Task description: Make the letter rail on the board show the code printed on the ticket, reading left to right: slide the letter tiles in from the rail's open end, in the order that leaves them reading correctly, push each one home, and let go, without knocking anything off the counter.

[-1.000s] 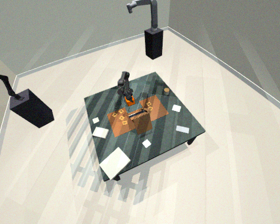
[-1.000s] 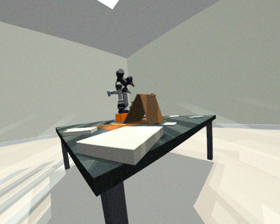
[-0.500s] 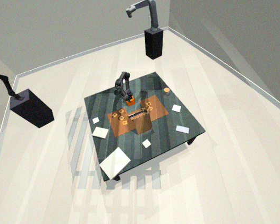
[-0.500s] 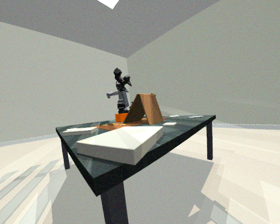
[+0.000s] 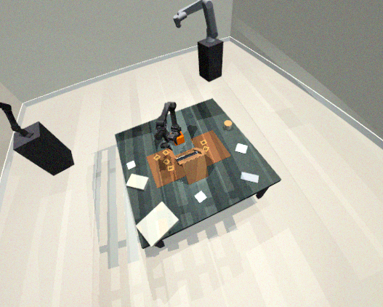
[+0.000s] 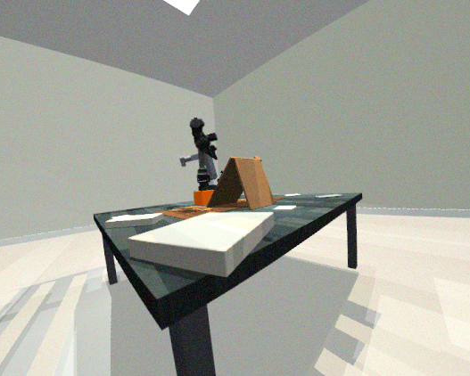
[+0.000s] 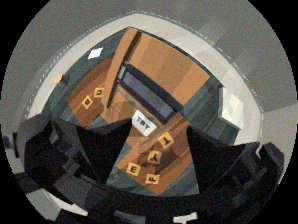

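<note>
My gripper [image 7: 160, 125] is open and empty, above the counter on the ticket side of the board. The tent-shaped wooden board [image 5: 195, 172] [image 6: 257, 184] carries a dark letter rail [image 5: 187, 156] [image 7: 148, 95] with no tile visible in it. The white ticket [image 7: 144, 123] reads TBY. Tile T [image 7: 165, 140] lies nearest the ticket, with tile Y [image 7: 154, 157], tile E [image 7: 133, 169] and tile F [image 7: 152, 179] beyond it on one brown mat. Tile B [image 7: 87, 102] and tile U [image 7: 99, 92] lie on the other mat. Which rail end is open is unclear.
An orange block [image 5: 179, 138] [image 6: 202, 198] is by the arm. A wooden strip [image 7: 119, 70] stands beside the rail. A round tan object [image 5: 227, 124] [image 7: 61, 79] is past the B and U mat. Pale slabs, the largest [image 5: 158, 223] [image 6: 202, 236] at a corner, and white cards lie around.
</note>
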Available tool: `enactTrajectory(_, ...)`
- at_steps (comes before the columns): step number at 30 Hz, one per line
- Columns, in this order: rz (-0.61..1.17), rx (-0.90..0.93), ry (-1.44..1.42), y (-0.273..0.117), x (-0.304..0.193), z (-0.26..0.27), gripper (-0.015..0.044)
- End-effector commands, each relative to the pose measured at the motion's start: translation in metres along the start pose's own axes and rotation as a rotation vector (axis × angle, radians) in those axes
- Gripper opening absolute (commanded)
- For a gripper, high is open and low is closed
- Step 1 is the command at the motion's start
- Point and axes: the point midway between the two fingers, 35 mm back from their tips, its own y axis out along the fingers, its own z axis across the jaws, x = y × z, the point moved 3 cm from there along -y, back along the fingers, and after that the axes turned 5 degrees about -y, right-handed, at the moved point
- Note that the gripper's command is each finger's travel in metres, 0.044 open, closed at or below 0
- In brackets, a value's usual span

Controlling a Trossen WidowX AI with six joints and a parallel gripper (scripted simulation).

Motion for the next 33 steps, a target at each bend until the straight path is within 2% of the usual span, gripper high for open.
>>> enactTrajectory(1, 0.158, -0.044, 0.77, 0.048, -0.038, -0.032, 0.034)
enactTrajectory(19, 0.306, -0.326, 1.851, 0.116, -0.097, -0.06, 0.034)
enactTrajectory(30, 0.385, -0.565, 2.302, 0.172, -0.127, -0.059, 0.034)
enactTrajectory(33, 0.39, -0.593, 2.342, 0.176, -0.132, -0.059, 0.034)
